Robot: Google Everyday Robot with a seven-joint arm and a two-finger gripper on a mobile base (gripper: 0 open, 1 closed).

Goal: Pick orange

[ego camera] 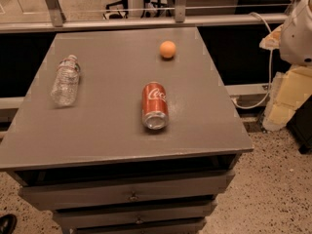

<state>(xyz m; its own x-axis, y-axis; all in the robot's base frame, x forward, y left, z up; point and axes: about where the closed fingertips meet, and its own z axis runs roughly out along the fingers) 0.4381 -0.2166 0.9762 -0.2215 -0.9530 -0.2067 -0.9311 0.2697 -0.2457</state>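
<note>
The orange (167, 49) is a small round orange fruit lying on the far part of the grey table top (107, 126), right of centre. My arm's white housing (300, 30) shows at the right edge of the camera view. Pale yellowish parts that look like my gripper (287, 99) hang below it, beside the table's right side. The gripper is well right of the orange, nearer to me, and touches nothing on the table.
A red Coca-Cola can (155, 106) lies on its side mid-table, nearer than the orange. A clear plastic water bottle (66, 80) lies at the left. The table has drawers (131, 194) below. A rail (146, 22) runs behind it, and a white cable (269, 67) hangs at the right.
</note>
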